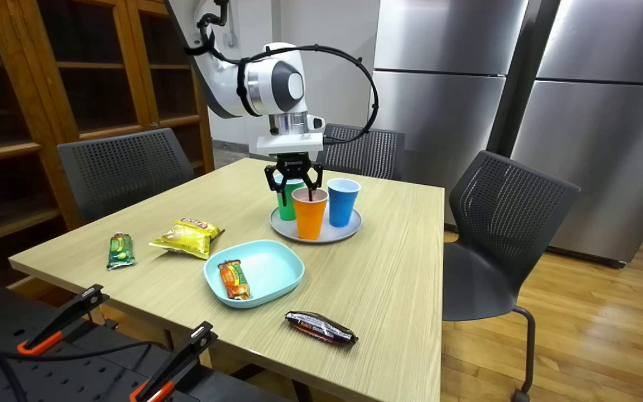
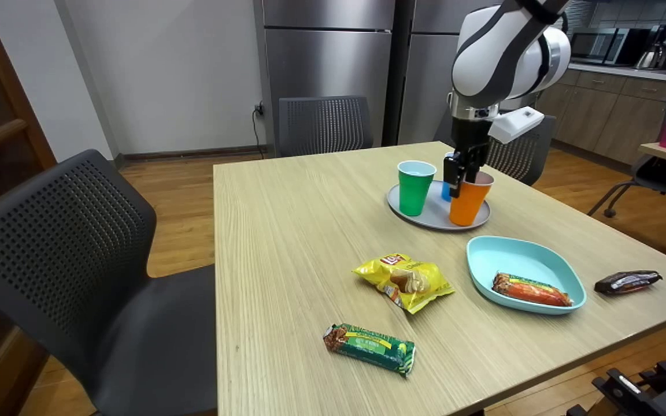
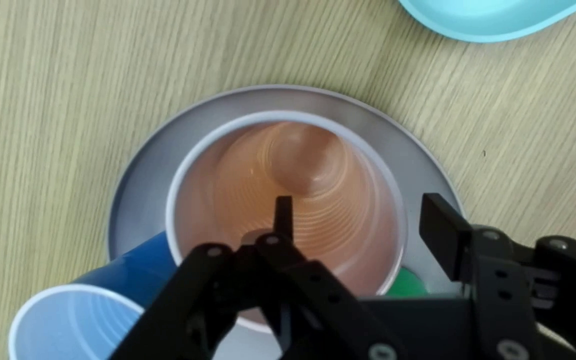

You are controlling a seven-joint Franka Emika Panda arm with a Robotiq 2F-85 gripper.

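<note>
The claw [image 1: 297, 201] stands spread astride the rim of the orange cup [image 1: 309, 220], on the near side of the grey plate [image 1: 332, 234]; moving straight up or down should avoid tipping the cup

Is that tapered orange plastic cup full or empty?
Empty, as far as visible: in the wrist view the tapered orange plastic cup shows a bare bottom and walls; a black gripper finger hides part.

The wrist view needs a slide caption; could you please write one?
Open gripper straddling one side of an orange cup on a gray plate, a blue cup alongside.
</note>
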